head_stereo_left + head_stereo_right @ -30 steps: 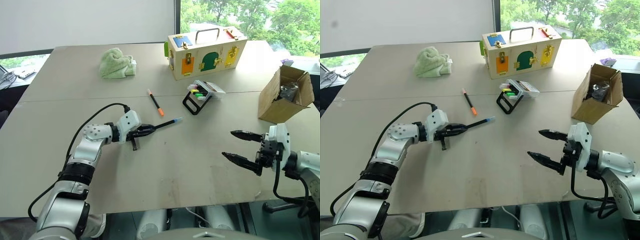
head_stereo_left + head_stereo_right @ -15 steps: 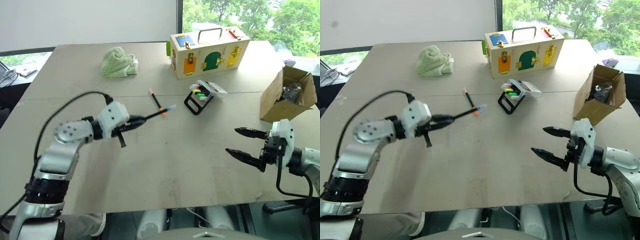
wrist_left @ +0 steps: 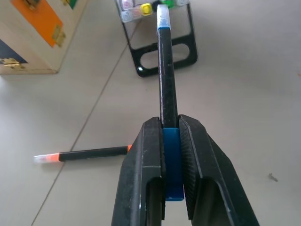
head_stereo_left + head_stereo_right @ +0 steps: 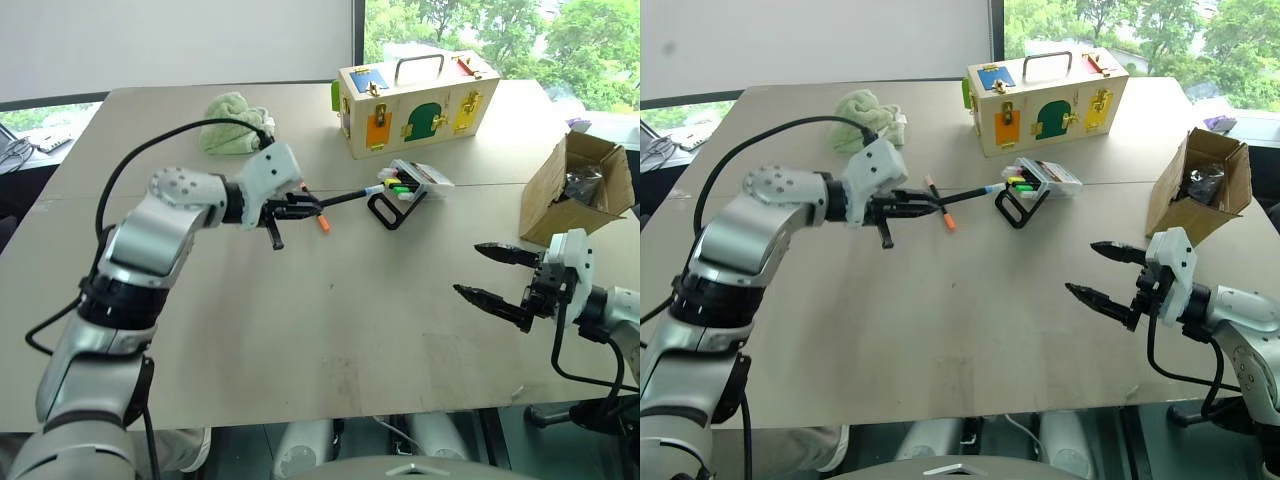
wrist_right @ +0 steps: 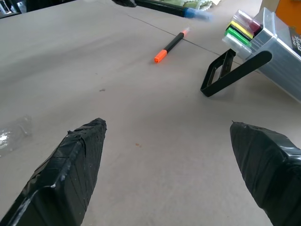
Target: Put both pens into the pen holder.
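A: Beige table point(image 4: 330, 330) first, since it carries everything. Where does the holder point(image 4: 408, 190) sit on it?

B: Toward the far side, in front of the wooden box point(image 4: 415, 100), tilted on its black frame with its open end facing the left arm. The cardboard box point(image 4: 575, 190) stands well off to the right.

A: And the grippers?

B: The left gripper point(image 4: 300, 208) is clamped on the blue end of the blue pen point(image 3: 167, 80), held above the table. The right gripper point(image 4: 500, 275) hangs spread wide over the right side of the table, holding nothing.

A: Which way does the pen point?

B: Its long axis runs straight out from the left fingers point(image 3: 195, 160) toward the holder's mouth, free tip just short of the coloured ends there. The left arm is much the nearer; a push along the pen's own line looks like what remains.

A: The other pen?

B: The orange pen point(image 4: 314, 210) lies flat on the table under the left gripper, near the holder, untouched.
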`<state>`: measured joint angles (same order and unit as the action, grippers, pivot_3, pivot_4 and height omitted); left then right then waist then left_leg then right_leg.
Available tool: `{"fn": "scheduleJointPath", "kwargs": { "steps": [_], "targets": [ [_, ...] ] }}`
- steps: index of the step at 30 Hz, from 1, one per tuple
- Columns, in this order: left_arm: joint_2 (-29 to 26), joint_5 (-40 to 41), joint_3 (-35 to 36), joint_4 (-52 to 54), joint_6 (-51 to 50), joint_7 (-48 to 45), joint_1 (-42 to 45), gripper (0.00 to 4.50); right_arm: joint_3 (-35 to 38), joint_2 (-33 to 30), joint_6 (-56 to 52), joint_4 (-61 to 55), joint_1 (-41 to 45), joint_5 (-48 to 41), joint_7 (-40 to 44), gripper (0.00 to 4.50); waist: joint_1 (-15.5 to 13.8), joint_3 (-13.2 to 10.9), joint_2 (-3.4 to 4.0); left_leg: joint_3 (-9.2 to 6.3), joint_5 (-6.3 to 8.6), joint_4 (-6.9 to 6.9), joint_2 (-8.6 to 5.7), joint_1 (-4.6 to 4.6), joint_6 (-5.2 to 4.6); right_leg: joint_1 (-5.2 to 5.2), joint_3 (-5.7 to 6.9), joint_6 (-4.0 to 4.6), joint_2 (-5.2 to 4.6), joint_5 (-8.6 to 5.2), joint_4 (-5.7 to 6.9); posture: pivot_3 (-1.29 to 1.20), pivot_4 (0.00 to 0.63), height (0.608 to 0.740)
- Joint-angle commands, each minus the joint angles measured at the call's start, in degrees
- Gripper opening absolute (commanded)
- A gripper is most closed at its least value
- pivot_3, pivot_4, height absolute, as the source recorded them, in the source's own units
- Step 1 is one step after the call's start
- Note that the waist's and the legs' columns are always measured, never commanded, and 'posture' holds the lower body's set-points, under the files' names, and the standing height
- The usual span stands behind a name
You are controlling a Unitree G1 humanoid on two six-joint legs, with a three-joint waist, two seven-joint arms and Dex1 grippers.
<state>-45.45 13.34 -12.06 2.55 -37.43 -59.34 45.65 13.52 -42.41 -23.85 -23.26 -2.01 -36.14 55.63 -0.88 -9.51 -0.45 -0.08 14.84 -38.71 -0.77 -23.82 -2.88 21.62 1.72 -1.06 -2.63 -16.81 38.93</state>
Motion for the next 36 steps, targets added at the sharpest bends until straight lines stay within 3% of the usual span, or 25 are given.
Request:
{"fn": "scheduleJointPath", "kwargs": {
  "steps": [1,15,27,36],
  "targets": [
    [-0.4,-2.8,-2.2,-4.7,2.2,-3.3,5.5,0.02,3.4,0.2,2.7,-2.9,-0.7,0.8,-1.9,4.50,0.1,0.0,-0.01,0.00,0.00,-0.04,0.00,-0.01,0.00,-0.01,-0.01,-0.01,0.00,0.00,0.00,0.00,0.150,0.740],
    [4.8,-7.7,-5.9,-17.2,5.6,-8.5,13.7,0.02,9.9,4.0,4.9,-7.6,-4.4,-0.3,-8.9,4.50,-0.1,0.0,-0.03,0.05,-0.01,-0.08,0.01,0.00,0.02,0.01,-0.08,-0.04,0.02,-0.03,0.02,0.00,0.150,0.740],
    [2.3,-8.3,-3.9,-18.6,5.3,-11.6,17.7,0.02,9.6,4.9,5.0,-9.9,-7.3,-1.2,-10.7,4.50,0.2,0.0,-0.03,0.04,-0.01,-0.10,0.01,0.00,0.01,0.01,-0.10,-0.04,0.03,-0.04,0.06,0.00,0.150,0.740],
    [3.9,-8.6,-4.7,-19.2,5.7,-11.3,18.4,0.02,9.5,4.6,4.7,-9.1,-6.3,-1.7,-10.4,4.50,0.1,0.0,-0.03,0.04,-0.01,-0.10,0.01,0.00,0.01,0.01,-0.09,-0.04,0.02,-0.04,0.05,0.00,0.150,0.740]
  ]
}}
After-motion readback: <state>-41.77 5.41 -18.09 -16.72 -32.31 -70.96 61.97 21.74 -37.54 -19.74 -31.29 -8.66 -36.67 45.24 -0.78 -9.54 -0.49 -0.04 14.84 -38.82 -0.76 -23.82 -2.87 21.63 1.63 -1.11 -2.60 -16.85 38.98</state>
